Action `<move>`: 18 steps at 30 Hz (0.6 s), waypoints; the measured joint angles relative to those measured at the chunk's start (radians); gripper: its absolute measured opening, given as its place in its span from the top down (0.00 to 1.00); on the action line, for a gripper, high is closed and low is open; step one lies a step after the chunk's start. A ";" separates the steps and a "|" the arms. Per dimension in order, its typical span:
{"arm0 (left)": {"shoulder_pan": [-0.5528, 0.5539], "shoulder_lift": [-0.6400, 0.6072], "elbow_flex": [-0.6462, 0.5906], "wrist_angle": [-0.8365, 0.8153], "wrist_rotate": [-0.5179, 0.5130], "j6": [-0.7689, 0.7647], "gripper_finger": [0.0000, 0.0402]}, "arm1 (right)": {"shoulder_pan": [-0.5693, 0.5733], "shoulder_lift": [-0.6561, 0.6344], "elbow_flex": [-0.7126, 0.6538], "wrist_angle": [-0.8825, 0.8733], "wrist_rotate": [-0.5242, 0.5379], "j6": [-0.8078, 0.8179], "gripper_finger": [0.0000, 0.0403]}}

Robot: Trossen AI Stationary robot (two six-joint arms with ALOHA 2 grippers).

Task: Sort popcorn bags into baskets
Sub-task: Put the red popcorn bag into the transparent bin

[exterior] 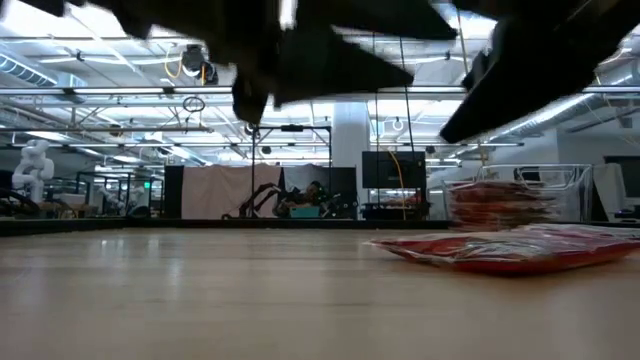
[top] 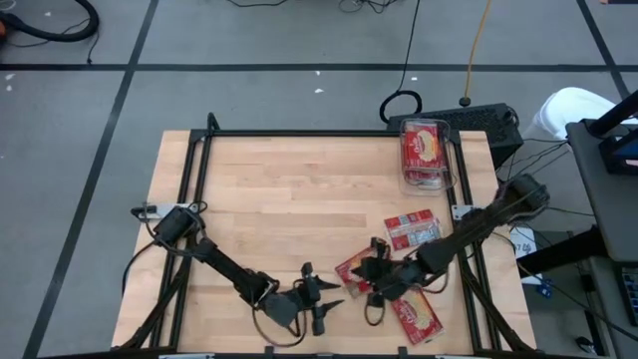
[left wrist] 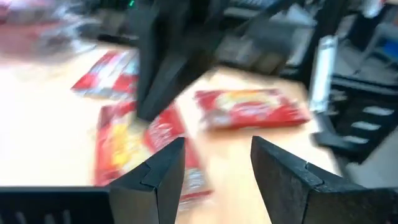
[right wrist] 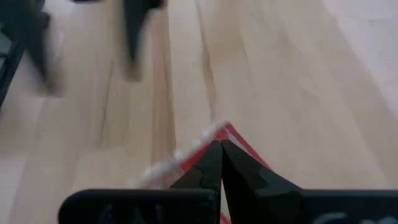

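Red popcorn bags lie flat at the table's near right: one (top: 412,229), one (top: 417,317) at the near edge, and one (top: 351,269) at my right gripper (top: 373,271), which is shut on it. My left gripper (top: 334,296) stands open just left of that bag with nothing between its fingers (left wrist: 214,162). The left wrist view shows the held bag (left wrist: 134,143) and two more bags (left wrist: 249,109) beyond it. The clear basket (top: 446,179) at the far right holds red bags. My right gripper pinches the bag between its two shut fingers at a corner (right wrist: 229,132), where the red face meets the white sealed edge. The fingers slant down at it from the table's right. Whether the bag's other end rests on the table I cannot tell.
A black frame rail runs around the table top (top: 299,135). The wood to the left and far side of the bags (top: 289,199) is bare. In the low view a bag (exterior: 500,250) lies flat on the wood in front of the basket (exterior: 520,195).
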 joint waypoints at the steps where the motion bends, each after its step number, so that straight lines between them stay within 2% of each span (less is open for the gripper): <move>1: 0.013 0.000 0.000 -0.031 0.001 -0.024 0.54 | 0.001 -0.033 0.001 -0.052 0.001 -0.004 1.00; 7: 0.111 0.000 -0.002 -0.252 0.132 -0.087 0.54 | 0.015 -0.150 -0.027 -0.291 0.062 0.121 1.00; 11: 0.179 0.000 -0.001 -0.321 0.222 -0.046 0.54 | 0.019 -0.162 -0.112 -0.276 0.079 0.201 1.00; 18: 0.306 0.003 0.002 -0.582 0.210 -0.052 0.54 | 0.025 -0.160 -0.232 -0.165 0.075 0.326 1.00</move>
